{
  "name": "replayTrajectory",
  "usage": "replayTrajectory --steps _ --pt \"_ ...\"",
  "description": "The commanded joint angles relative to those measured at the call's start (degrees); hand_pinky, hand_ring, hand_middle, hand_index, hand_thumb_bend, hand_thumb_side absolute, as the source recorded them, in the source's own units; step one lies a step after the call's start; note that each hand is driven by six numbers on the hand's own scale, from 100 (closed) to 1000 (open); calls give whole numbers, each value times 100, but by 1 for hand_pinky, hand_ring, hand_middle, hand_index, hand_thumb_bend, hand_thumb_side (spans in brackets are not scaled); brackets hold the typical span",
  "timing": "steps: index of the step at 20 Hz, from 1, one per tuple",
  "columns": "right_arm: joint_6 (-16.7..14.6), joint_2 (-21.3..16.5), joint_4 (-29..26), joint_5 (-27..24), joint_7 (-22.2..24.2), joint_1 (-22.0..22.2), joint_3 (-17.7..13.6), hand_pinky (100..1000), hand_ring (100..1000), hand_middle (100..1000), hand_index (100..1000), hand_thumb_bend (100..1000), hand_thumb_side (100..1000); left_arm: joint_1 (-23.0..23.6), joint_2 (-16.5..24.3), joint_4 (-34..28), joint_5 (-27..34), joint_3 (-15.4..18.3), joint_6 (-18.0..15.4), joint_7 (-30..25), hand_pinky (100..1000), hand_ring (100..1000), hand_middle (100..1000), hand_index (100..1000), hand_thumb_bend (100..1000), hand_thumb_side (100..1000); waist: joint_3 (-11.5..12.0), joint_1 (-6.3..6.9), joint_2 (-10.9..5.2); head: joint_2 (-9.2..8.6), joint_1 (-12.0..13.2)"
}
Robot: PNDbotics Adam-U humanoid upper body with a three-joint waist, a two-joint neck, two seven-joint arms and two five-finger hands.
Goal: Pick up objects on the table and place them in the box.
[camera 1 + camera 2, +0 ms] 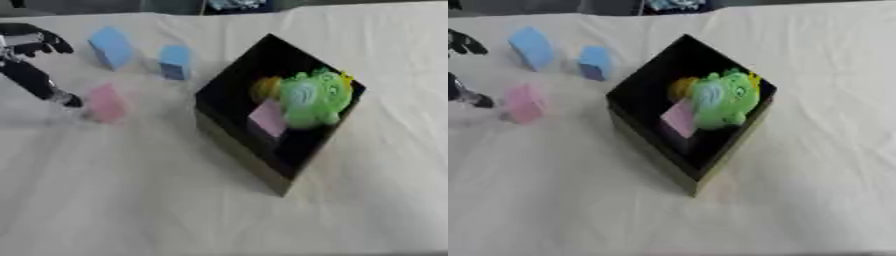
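While my left hand (35,60) reaches in from the far left edge, one black finger (70,100) comes down just beside the left side of the pink block (107,103); whether it touches I cannot tell. My other fingers curl above, holding nothing, and the block stands free on the white tablecloth (131,200). Farther back stand two blue blocks, a larger one (111,47) on the left and a smaller one (176,62) to its right. To the right sits the black box (229,135), turned corner-on toward me, holding a green plush toy (313,98), a pale pink block (267,118) and something orange (265,88).
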Motion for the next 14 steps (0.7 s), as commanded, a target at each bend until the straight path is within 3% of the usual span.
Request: replayTrajectory --steps 1,14 --pt "36 -127 -81 28 -6 -53 -40 869 816 576 767 100 551 -153 53 156 193 -57 -51 -116 910 942 870 907 655 210 -22 39 -20 -40 15" --pt "104 -62 -81 15 20 -82 -15 871 815 572 765 100 555 -554 -488 772 153 -344 -259 -156 899 927 869 887 589 124 -95 86 7 -54 64"
